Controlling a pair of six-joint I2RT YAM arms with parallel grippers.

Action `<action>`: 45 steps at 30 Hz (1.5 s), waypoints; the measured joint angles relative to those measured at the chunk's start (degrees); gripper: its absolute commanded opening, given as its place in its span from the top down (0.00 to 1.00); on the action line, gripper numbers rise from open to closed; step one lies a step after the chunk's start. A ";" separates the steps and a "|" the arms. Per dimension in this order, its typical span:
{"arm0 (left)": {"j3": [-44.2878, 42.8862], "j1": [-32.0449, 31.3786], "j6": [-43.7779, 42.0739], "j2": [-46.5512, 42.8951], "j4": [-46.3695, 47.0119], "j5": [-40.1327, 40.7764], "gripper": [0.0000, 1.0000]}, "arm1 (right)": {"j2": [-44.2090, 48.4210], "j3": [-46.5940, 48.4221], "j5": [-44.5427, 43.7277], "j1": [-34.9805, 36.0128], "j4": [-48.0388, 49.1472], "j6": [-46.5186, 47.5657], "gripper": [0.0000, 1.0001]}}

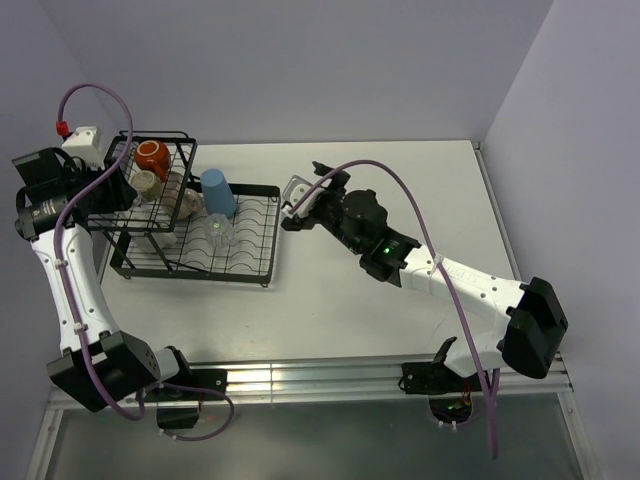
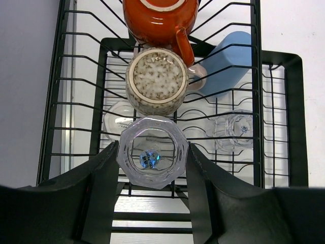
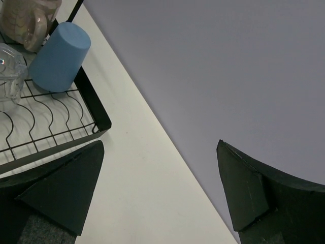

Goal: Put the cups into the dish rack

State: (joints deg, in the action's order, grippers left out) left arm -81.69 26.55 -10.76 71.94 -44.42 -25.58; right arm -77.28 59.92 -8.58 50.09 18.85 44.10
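Left gripper clamps a clear glass above the dish rack, speckled cup just beyond.

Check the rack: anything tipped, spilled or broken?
Nothing stands out. No spill or breakage shows. The orange cup, speckled cup and blue tumbler sit in the dish rack; a clear glass is gripped in the left jaws at its taller end. The right jaws stand open and empty.

White table, pale lilac walls, light seemingly even
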 measured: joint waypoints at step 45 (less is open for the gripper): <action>4.48 -2.08 -0.26 -1.88 1.92 6.40 0.01 | -0.63 0.20 -1.51 -0.59 -2.89 -2.73 0.00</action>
State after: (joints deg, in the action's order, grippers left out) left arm -77.21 24.47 -11.03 70.06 -42.50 -19.18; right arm -77.91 60.12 -10.09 49.50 15.97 41.36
